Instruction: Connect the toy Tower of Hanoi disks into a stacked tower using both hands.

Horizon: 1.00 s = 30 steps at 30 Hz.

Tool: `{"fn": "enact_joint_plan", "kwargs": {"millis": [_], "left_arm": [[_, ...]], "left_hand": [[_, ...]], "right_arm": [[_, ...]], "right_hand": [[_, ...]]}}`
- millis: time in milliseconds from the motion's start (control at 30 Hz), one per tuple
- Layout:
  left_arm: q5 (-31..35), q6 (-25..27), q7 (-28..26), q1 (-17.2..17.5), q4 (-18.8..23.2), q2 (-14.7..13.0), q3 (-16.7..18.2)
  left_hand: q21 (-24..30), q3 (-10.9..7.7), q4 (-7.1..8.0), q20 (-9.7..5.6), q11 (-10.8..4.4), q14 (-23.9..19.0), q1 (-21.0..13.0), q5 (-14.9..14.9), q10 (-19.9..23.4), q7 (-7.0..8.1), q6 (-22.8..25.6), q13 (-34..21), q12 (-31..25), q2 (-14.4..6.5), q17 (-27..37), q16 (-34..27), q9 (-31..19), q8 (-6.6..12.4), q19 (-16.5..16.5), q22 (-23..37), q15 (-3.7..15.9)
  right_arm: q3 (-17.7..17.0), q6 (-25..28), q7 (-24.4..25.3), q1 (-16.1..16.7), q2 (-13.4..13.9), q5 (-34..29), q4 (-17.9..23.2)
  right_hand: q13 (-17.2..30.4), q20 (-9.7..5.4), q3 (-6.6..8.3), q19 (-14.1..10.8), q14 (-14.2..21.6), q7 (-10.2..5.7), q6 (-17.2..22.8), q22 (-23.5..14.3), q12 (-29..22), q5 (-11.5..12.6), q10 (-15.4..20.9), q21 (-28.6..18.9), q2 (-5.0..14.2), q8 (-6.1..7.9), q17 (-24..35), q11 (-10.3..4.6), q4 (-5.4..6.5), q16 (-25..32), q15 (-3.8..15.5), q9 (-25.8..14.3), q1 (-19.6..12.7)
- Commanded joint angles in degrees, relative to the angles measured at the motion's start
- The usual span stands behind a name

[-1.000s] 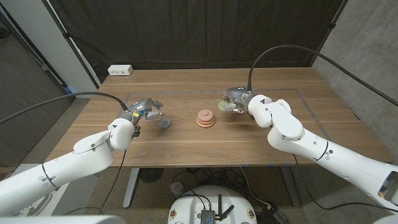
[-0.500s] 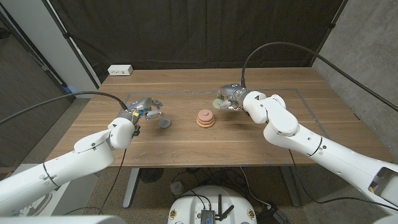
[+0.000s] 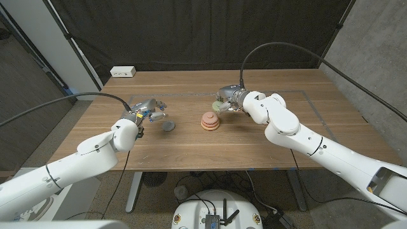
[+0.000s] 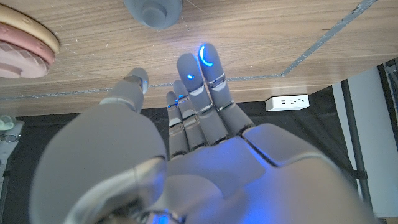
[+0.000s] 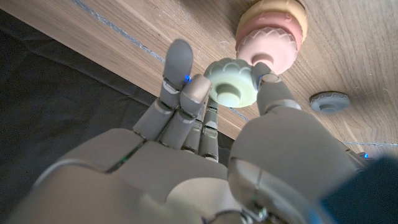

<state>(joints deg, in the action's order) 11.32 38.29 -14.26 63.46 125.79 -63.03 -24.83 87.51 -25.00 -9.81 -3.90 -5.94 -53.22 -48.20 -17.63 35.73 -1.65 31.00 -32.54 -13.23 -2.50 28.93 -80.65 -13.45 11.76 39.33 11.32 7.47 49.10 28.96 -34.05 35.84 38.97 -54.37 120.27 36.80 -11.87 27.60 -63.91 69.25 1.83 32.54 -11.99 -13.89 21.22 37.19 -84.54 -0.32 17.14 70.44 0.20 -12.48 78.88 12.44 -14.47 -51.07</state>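
Disks for the tower sit and hang in three places. We see a partly built stack [image 3: 209, 121] near the middle of the wooden table [image 3: 254, 149]: a wide tan disk at the bottom with two pink ones on top of it. In the right wrist view the same stack [image 5: 272, 32] shows its scalloped pink layer and a small knob on top.

Our right hand [image 3: 230, 100] holds a pale green disk [image 3: 219, 105] pinched between thumb and fingers, in the air just beside the stack on its far right side. From the right wrist view the green disk [image 5: 231, 86] has a scalloped rim and a round knob at its centre, and it lies close to the stack's knob; we cannot tell whether they touch.

A gray disk [image 3: 168, 126] lies flat on the table to the left of the stack, well apart from it. Our left hand [image 3: 148, 112] hovers just beside it on the far left side, fingers spread and holding nothing. In the left wrist view the fingers [image 4: 198, 93] reach out straight toward the gray disk [image 4: 153, 11] without touching it.

A white power strip [image 3: 123, 72] lies at the far left corner of the table.
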Motion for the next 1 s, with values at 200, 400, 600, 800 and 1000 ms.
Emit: {"fn": "enact_joint_plan", "kwargs": {"millis": [200, 400, 600, 800, 1000], "left_arm": [[-0.1, 0.5, 0.3, -0.2, -0.3, 0.2, -0.3], [-0.2, 0.2, 0.1, -0.1, -0.4, 0.1, -0.1], [-0.2, 0.2, 0.0, 0.0, -0.3, -0.1, 0.0], [-0.5, 0.1, 0.0, 0.1, -0.4, -0.1, 0.2], [-0.7, 0.0, -0.2, 0.3, -0.5, -0.1, 0.4]], "left_hand": [[0.3, -0.58, 0.12, -7.63, 0.01, -0.8, 0.0, -0.3, 0.6, 0.14, 0.6, -0.2, 0.4, 0.4, 0.2, -0.3, -0.3, 0.07, 0.3, 0.0, 5.12], [0.3, -0.70, 0.11, -7.60, -0.07, -0.7, 0.0, -0.3, 0.7, 0.13, 0.6, -0.3, 0.4, 0.4, 0.1, -0.2, -0.4, 0.02, 0.4, 0.0, 5.11], [0.4, -0.78, 0.13, -7.59, -0.02, -0.8, 0.0, -0.3, 0.6, 0.14, 0.6, -0.3, 0.5, 0.4, 0.2, -0.3, -0.4, 0.02, 0.2, 0.2, 5.11], [0.4, -0.86, 0.12, -7.51, 0.13, -0.7, 0.1, -0.3, 0.7, 0.16, 0.7, -0.3, 0.5, 0.4, 0.1, -0.3, -0.4, 0.02, 0.2, 0.1, 5.12], [0.4, -0.93, 0.13, -7.62, 0.02, -0.7, 0.1, -0.3, 0.7, 0.16, 0.6, -0.3, 0.5, 0.4, 0.1, -0.3, -0.4, -0.01, 0.3, 0.1, 5.11]], "right_arm": [[1.3, -2.8, -1.9, -2.3, -3.2, 0.4, -2.8], [1.9, -3.1, -2.6, -3.1, -4.0, 0.5, -3.7], [2.7, -3.1, -3.2, -3.8, -4.9, 0.6, -4.8], [3.5, -3.2, -3.4, -4.7, -6.0, 0.8, -6.2], [4.0, -3.0, -3.5, -5.3, -6.3, 1.2, -7.1]], "right_hand": [[0.2, -0.84, 3.89, -0.2, -0.1, -3.45, 3.8, 0.0, 0.0, 0.3, 5.6, -0.3, 2.87, 0.21, 0.1, -5.42, 3.20, 0.5, 0.13, -0.3, -1.3], [0.3, -0.84, 4.01, -0.2, -0.2, -3.43, 3.7, 0.0, 0.1, 0.4, 5.6, -0.2, 2.87, 0.10, 0.1, -5.47, 3.21, 0.7, 0.12, -0.3, -1.2], [0.4, -0.84, 4.09, -0.2, -0.2, -3.41, 3.8, 0.1, 0.2, 0.4, 5.5, -0.2, 2.88, 0.06, 0.1, -5.47, 3.21, 0.8, 0.12, -0.3, -1.2], [0.5, -0.84, 4.25, -0.2, -0.5, -3.44, 3.7, 0.1, 0.3, 0.4, 5.5, -0.2, 2.91, -0.05, -0.1, -5.44, 3.21, 0.8, 0.12, -0.3, -1.1], [0.5, -0.84, 4.34, -0.1, -0.7, -3.38, 3.8, 0.1, 0.3, 0.5, 5.5, -0.2, 2.91, -0.08, -0.2, -5.46, 3.18, 0.7, 0.13, -0.3, -1.1]]}}
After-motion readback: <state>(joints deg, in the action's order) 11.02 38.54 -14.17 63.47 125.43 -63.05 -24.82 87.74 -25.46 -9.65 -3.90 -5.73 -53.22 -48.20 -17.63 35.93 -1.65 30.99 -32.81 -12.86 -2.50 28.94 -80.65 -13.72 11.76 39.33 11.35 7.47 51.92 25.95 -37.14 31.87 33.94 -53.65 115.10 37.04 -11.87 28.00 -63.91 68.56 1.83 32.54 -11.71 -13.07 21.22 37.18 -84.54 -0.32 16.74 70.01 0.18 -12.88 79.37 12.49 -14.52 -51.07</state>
